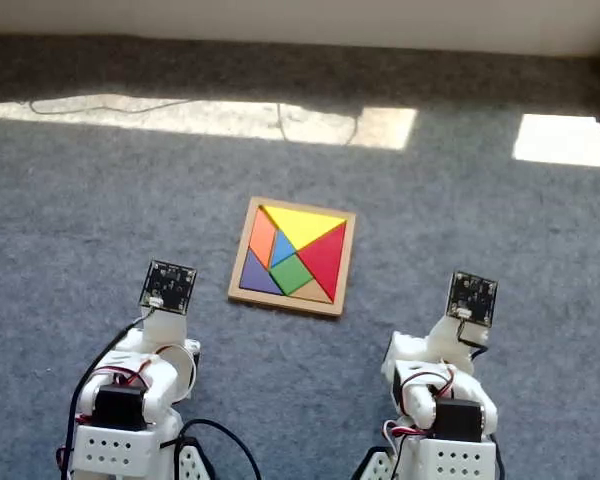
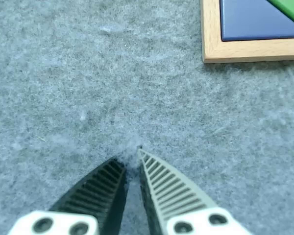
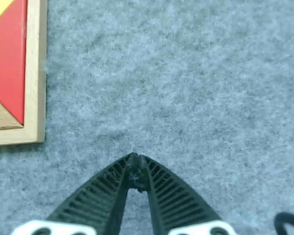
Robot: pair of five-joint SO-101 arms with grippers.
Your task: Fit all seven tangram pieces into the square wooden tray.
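Note:
The square wooden tray (image 1: 280, 301) lies on the carpet midway between the arms, a little ahead of them. Inside it lie a yellow triangle (image 1: 302, 226), a red triangle (image 1: 327, 257), an orange piece (image 1: 262, 240), a small blue triangle (image 1: 280, 248), a green square (image 1: 291, 273), a purple-blue triangle (image 1: 257, 275) and a tan triangle (image 1: 312, 291), all flat and close-fitted. My left gripper (image 2: 131, 157) is shut and holds nothing, just above the carpet short of the tray's corner (image 2: 235, 50). My right gripper (image 3: 134, 157) is shut too, beside the tray's other near corner (image 3: 36, 73).
Grey carpet (image 1: 460, 220) covers the whole floor. Bright sun patches (image 1: 565, 140) lie at the back, with a thin cable (image 1: 280, 120) across one. Both arm bases (image 1: 130, 410) (image 1: 445, 410) sit folded back at the near edge.

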